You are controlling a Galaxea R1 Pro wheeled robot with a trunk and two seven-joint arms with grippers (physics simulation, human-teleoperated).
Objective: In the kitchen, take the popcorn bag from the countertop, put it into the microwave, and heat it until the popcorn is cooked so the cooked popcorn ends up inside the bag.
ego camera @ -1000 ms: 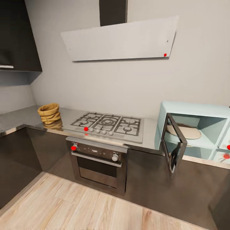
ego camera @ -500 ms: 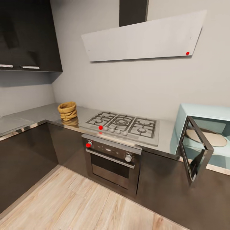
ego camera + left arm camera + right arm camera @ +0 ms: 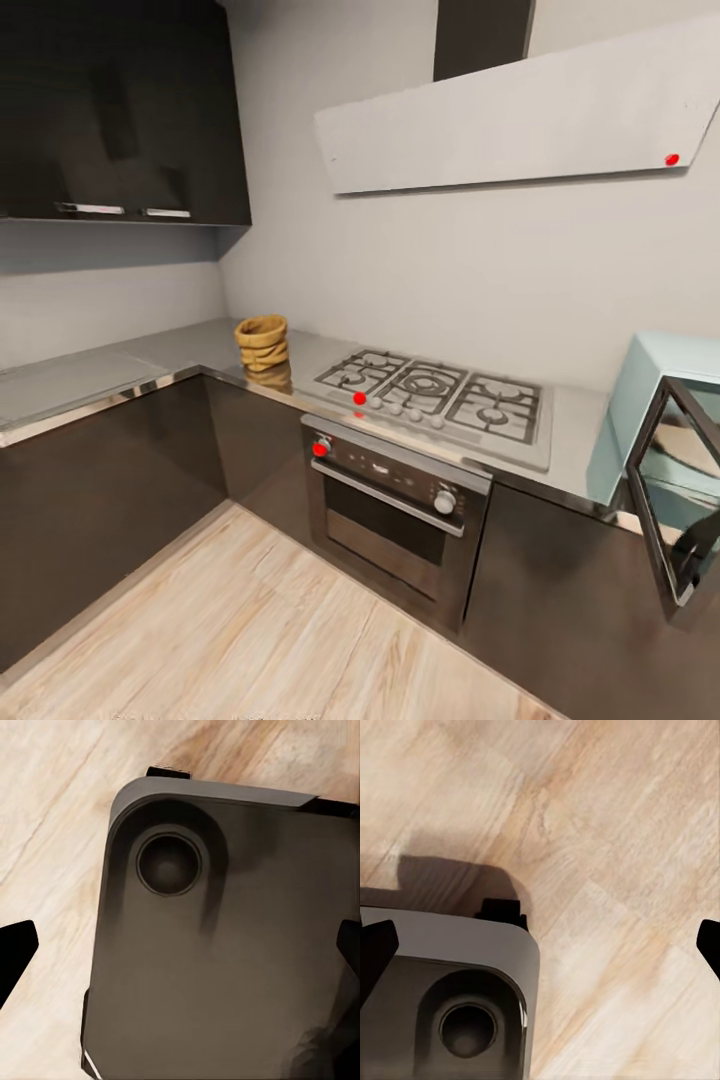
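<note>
Taking the gas hob (image 3: 440, 395) as the landmark and reading the head view from left to right: far to its left, dark upper cabinets (image 3: 120, 110) hang on the wall above an L-shaped run of glossy grey countertop (image 3: 90, 375) over dark cabinet fronts. The popcorn bag (image 3: 263, 343) stands upright on that countertop just left of the hob, near the inner corner, its reflection showing in the worktop below it. Nothing stands between the bag and the hob. Directly under the hob sits the built-in oven (image 3: 398, 520) with a bar handle and knobs. Above the hob a pale slanted extractor hood (image 3: 520, 115) is fixed to the wall. To the right of the hob, past a bare strip of worktop, the pale mint-blue microwave (image 3: 655, 385) stands at the picture's edge with its dark glass door (image 3: 680, 490) swung open toward the room. The bag and the microwave are well apart, with the whole hob between them. Light wooden floor (image 3: 250, 640) lies in front of the cabinets.

In the left wrist view, the left gripper (image 3: 180, 949) has its dark fingertips spread wide, holding nothing, over the robot's dark base (image 3: 225, 945). In the right wrist view, the right gripper (image 3: 540, 945) is likewise spread wide and empty, above the floor and a corner of the base.
</note>
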